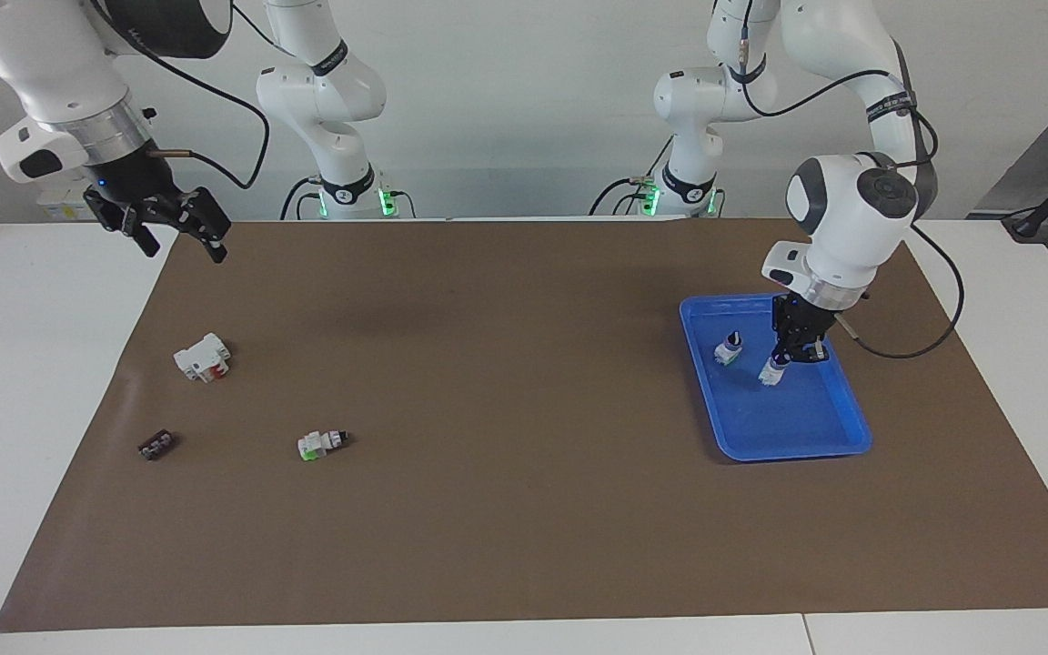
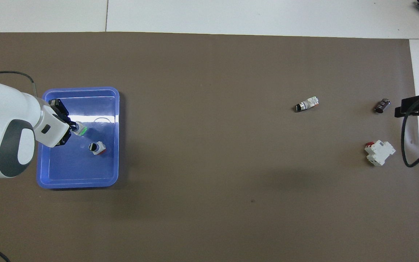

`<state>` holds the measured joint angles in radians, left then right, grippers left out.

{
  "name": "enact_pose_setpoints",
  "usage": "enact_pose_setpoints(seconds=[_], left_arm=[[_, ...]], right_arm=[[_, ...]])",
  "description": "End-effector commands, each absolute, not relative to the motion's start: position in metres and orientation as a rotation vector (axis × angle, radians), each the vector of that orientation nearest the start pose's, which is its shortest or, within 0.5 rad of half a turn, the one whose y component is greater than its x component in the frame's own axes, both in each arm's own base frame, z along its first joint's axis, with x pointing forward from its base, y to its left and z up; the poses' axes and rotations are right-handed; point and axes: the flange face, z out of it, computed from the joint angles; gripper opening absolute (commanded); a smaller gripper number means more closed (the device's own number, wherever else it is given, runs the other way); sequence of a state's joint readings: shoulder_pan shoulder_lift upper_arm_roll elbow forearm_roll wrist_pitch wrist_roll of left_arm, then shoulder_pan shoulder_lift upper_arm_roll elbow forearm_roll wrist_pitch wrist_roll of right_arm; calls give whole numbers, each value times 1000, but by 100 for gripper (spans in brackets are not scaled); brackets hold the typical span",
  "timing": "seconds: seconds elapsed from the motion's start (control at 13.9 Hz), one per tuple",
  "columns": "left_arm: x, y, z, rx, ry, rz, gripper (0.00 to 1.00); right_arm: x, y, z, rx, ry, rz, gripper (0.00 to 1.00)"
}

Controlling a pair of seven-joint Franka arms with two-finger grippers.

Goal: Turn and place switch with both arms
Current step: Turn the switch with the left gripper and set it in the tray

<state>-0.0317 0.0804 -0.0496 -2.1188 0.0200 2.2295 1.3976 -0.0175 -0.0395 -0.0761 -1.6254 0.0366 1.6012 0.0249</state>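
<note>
- The left gripper [image 1: 795,356] has its fingers clamped on the knob end of a switch [image 1: 771,371], which hangs from them with its white and green body downward.
- This held switch is inside the blue tray [image 1: 838,435], low over the tray floor; whether it touches the floor cannot be told.
- Just beside it in the tray stands a second switch [image 1: 729,349], upright with its black knob on top, apart from the gripper.
- The tray lies on the brown mat [image 1: 524,509] toward the left arm's end of the table.
- The right gripper [image 1: 176,229] hangs with its fingers spread apart and nothing between them, raised over the mat's edge at the right arm's end, where the arm waits.
- A third switch [image 1: 321,443] lies on its side on the mat toward the right arm's end.
- Near it lie a white block with a red part [image 1: 202,357] and a small dark cylinder [image 1: 156,445], each well apart from the others.
</note>
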Motion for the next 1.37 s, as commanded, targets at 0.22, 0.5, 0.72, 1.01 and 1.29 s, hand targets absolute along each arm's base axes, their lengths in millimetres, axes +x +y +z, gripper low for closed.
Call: enact_pose_setpoints(seconds=[0.22, 0.5, 0.72, 1.01, 1.29], left_arm=[[541, -58, 381, -2230, 2153, -11, 0], [542, -65, 385, -2239, 2138, -20, 29], [542, -66, 386, -2244, 2133, -22, 52], [543, -67, 387, -2271, 2101, -30, 84], [543, -66, 388, -2310, 2058, -30, 98]], right_arm=[[534, -47, 627, -3111, 124, -16, 100], [534, -47, 626, -3111, 124, -14, 100], [534, -47, 627, -3111, 124, -16, 100], [534, -47, 627, -3111, 124, -16, 100], [534, -47, 627, -3111, 124, -16, 100]])
